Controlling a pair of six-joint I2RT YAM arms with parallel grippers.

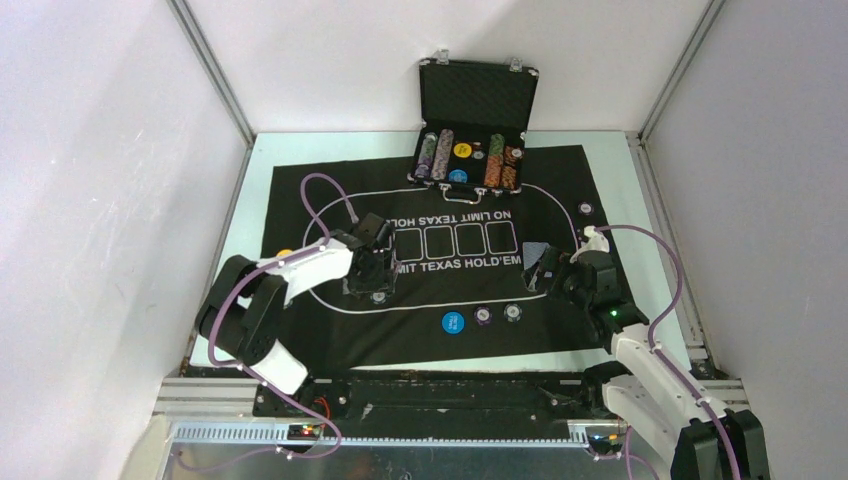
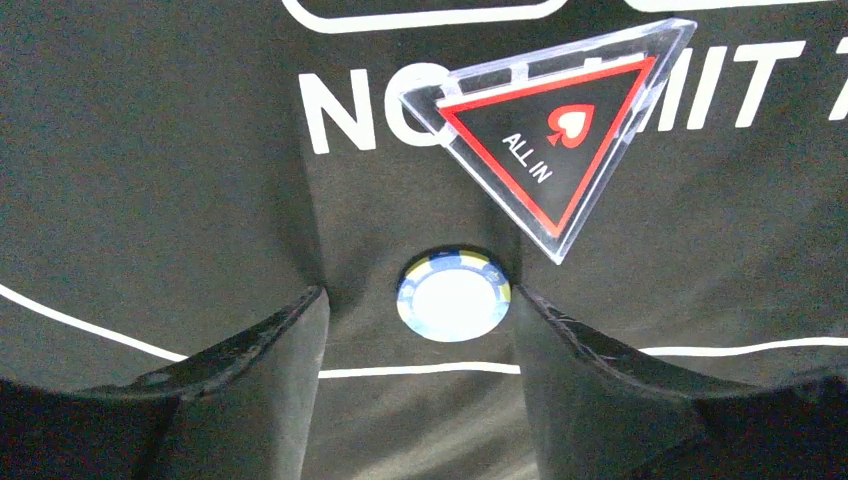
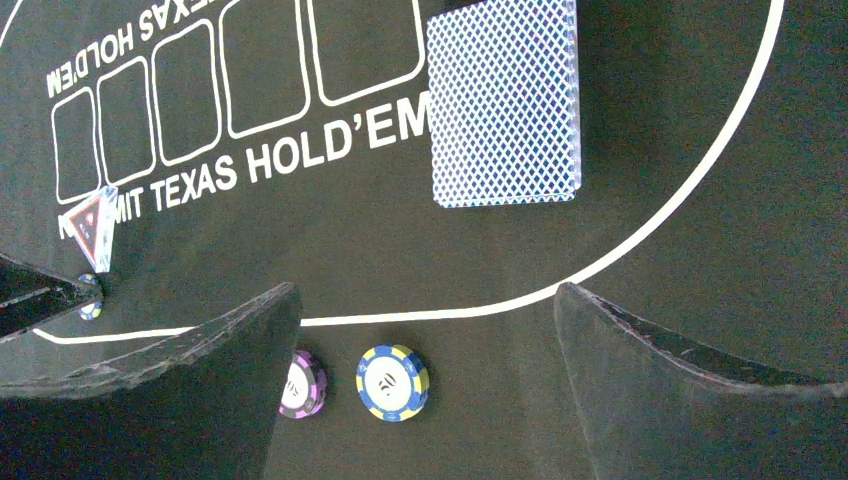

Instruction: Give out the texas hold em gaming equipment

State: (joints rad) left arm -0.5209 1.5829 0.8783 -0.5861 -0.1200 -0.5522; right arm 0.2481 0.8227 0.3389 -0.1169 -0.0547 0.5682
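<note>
The left tool (image 2: 421, 290) hangs low over the black mat (image 2: 150, 150) with its jaws apart, straddling a pale-faced chip (image 2: 453, 296) with a blue and yellow rim. The chip lies flat between the fingers, the right one just beside its edge and the left one with a gap, so nothing is grasped. A clear triangular "ALL IN" marker (image 2: 553, 130) lies just beyond the chip, and the white oval line runs just in front of it. The right tool (image 3: 428, 290) is released and wide, holding nothing. A deck of blue-backed cards (image 3: 503, 100) lies ahead of it inside the oval, and a purple chip (image 3: 305, 385) and a blue-and-yellow chip (image 3: 393, 382) lie side by side outside the line, near its left finger. A blue button (image 1: 454, 322) lies on open mat between the arms. The black case (image 1: 470, 150) stands at the mat's far edge, with bare tabletop (image 1: 620, 170) beside it.
</note>
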